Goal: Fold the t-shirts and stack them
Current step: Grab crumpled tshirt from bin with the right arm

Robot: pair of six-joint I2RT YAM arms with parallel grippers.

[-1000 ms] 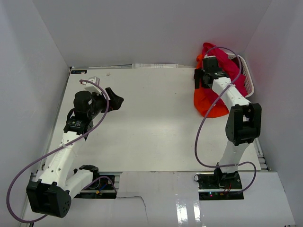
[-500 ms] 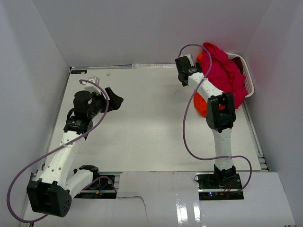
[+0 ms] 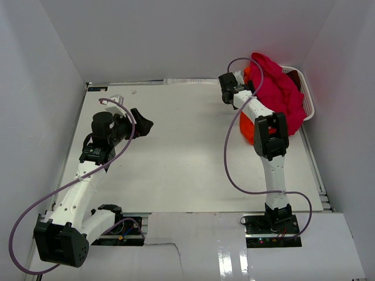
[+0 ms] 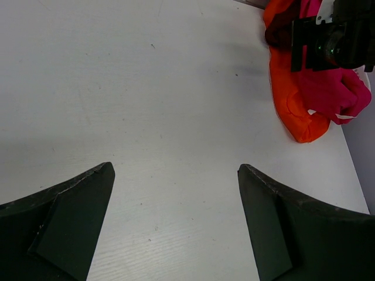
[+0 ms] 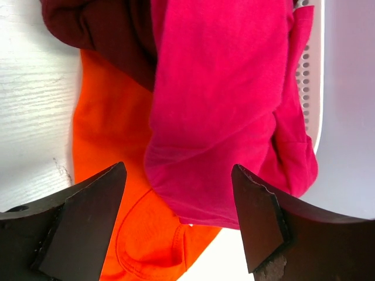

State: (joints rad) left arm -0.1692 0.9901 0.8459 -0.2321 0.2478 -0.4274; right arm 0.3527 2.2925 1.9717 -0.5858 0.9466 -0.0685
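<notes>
- Desk [image 3: 176, 152] space carries everything; the white mesh basket [image 3: 307, 96] sits at its far right corner and is the reference for all that follows.
- Draped over the basket's left rim and spilling onto the desk is the crimson t-shirt [image 3: 280, 88], unfolded. It looks tumbled out in a heap, which would explain why it lies on top.
- Bunched on the desk just left of the basket, partly under the crimson one, is the orange t-shirt [image 3: 248, 132].
- At the heap's edge farthest from the basket, the maroon t-shirt [image 5: 96, 26] shows as a dark wad touching both others.
- Just left of the basket, the right hand [image 5: 177, 170] hangs above the heap, fingers spread wide with nothing gripped, probably lined up to take the top shirt.
- Well left of the basket, the left hand [image 4: 176, 170] hovers over the desk, fingers wide and holding nothing, seemingly waiting for a shirt to be laid out.
</notes>
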